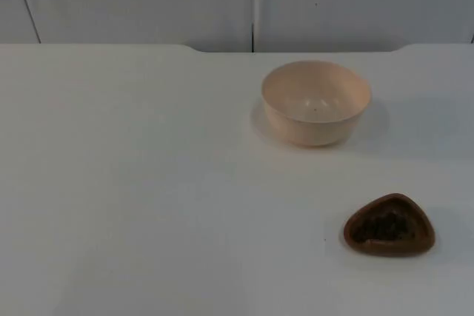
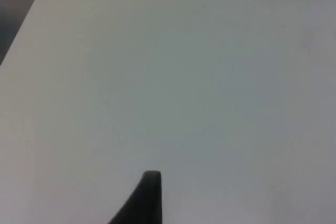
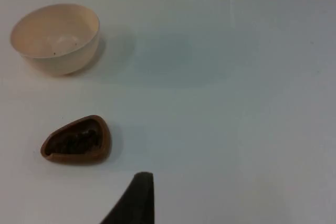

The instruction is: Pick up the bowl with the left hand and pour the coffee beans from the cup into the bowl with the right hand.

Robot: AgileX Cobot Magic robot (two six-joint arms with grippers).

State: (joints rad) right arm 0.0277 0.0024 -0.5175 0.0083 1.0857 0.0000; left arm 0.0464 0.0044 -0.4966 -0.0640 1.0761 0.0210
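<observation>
The bowl (image 1: 316, 103) is seen upright and empty on the table (image 1: 133, 205), toward the far edge; the cup (image 1: 389, 226), filled with coffee beans (image 1: 385, 227), is set apart from it, nearer the front. The left end effector (image 2: 149, 195) is held over bare table, the right end effector (image 3: 137, 195) near the cup; whether either is wide or narrow cannot be told. Beans could be spilled if the shallow, rounded-triangle cup is pinched off-centre and tipped, and the smooth bowl could be dropped if gripped thinly at its rim.

Light's soft and even – the white worktop (image 1: 133, 183) looks a bit washed out, with faint shadows by the bowl (image 1: 316, 101) and cup (image 1: 389, 226) – wrist views slightly hazy.
</observation>
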